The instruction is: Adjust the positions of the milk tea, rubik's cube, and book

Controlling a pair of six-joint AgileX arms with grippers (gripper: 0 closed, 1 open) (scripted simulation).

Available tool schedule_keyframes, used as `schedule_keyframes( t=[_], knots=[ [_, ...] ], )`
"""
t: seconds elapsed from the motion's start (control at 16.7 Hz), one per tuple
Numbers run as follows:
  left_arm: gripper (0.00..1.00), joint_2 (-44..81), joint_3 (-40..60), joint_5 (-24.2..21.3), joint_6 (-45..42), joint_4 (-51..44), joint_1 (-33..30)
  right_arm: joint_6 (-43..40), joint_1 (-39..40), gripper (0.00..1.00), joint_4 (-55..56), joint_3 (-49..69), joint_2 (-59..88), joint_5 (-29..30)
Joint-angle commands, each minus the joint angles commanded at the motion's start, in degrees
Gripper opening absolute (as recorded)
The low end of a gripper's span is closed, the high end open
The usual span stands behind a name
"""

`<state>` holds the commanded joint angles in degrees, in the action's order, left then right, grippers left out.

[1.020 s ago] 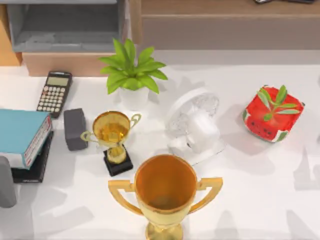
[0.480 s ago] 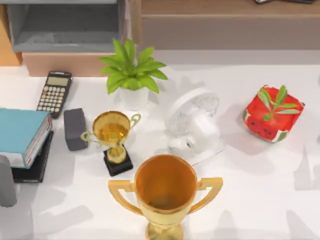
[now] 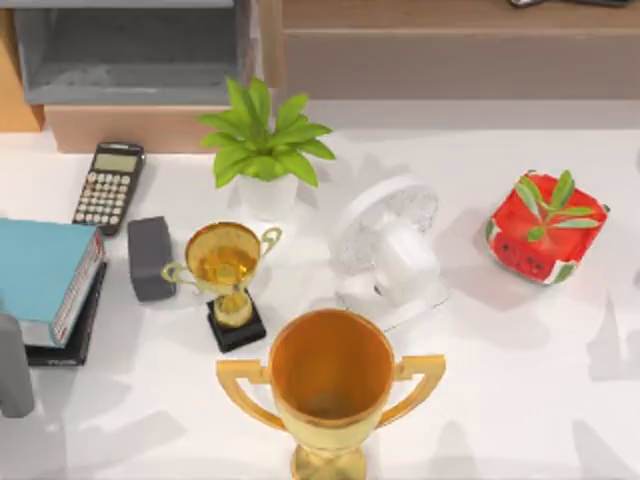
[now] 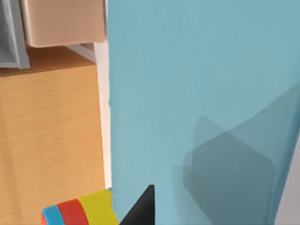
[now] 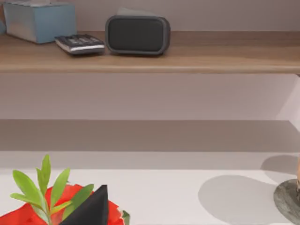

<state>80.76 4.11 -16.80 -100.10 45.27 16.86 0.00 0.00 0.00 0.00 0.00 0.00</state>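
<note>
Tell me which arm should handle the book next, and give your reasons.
Left. The book lies at the table's left edge, and the left wrist view looks straight down on its teal cover from close by. The right wrist view faces the watermelon planter on the right side.

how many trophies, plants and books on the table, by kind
trophies: 2, the large gold trophy and the small gold trophy
plants: 2, the plant in the white pot and the plant in the watermelon pot
books: 2, the teal book and the dark book under it
total: 6
</note>
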Motion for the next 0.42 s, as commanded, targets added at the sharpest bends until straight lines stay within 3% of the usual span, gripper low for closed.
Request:
schedule_keyframes(
  t=[0.12, 0.42],
  knots=[
    [1.0, 0.0, 0.0, 0.0, 0.0, 0.0, 0.0, 0.0, 0.0, 1.0, 0.0, 0.0, 0.0, 0.0],
    [1.0, 0.0, 0.0, 0.0, 0.0, 0.0, 0.0, 0.0, 0.0, 1.0, 0.0, 0.0, 0.0, 0.0]
  ],
)
